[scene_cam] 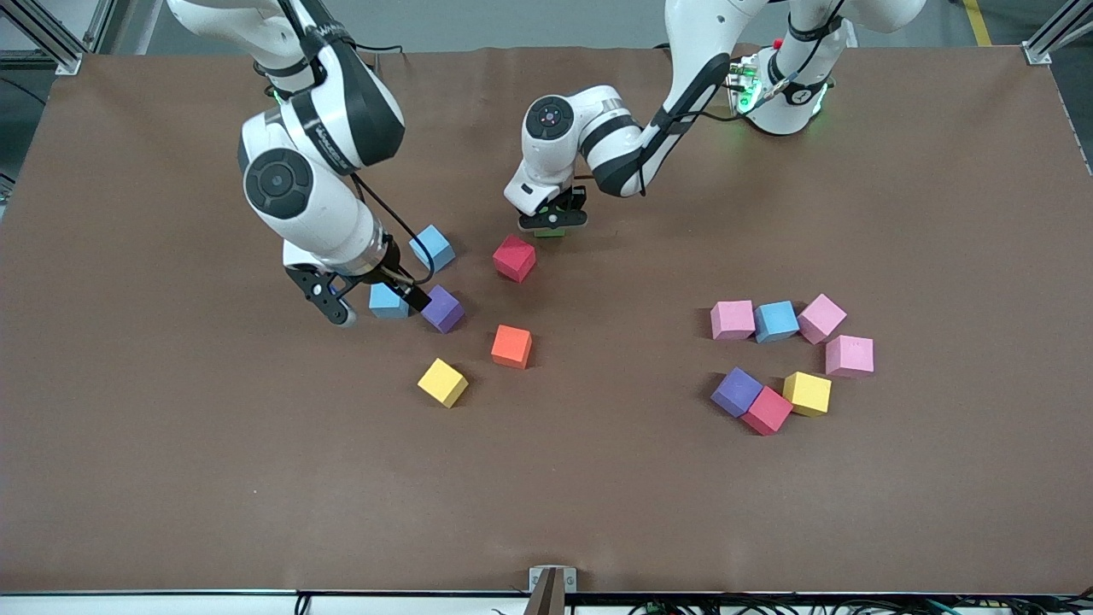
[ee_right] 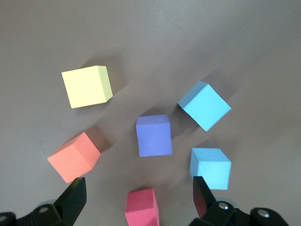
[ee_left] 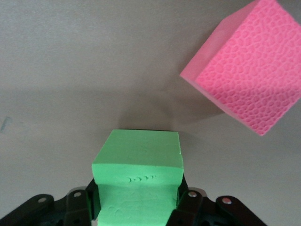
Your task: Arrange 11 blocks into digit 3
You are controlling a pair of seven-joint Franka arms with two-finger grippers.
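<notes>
My left gripper [scene_cam: 553,222] is shut on a green block [scene_cam: 551,231], low over the table beside a red block [scene_cam: 514,258]. In the left wrist view the green block [ee_left: 136,162] sits between the fingers [ee_left: 77,207], with the red block [ee_left: 249,70] close by. My right gripper [scene_cam: 382,309] is open and empty, up over two blue blocks [scene_cam: 388,301] [scene_cam: 432,247] and a purple block [scene_cam: 443,308]. The right wrist view shows its open gripper [ee_right: 138,190] above the loose blocks. Several blocks [scene_cam: 776,321] form a partial figure toward the left arm's end.
An orange block [scene_cam: 511,346] and a yellow block [scene_cam: 442,382] lie loose, nearer the front camera than the purple one. The partial figure has three pink blocks, a blue, a yellow [scene_cam: 807,393], a red [scene_cam: 767,411] and a purple [scene_cam: 736,391].
</notes>
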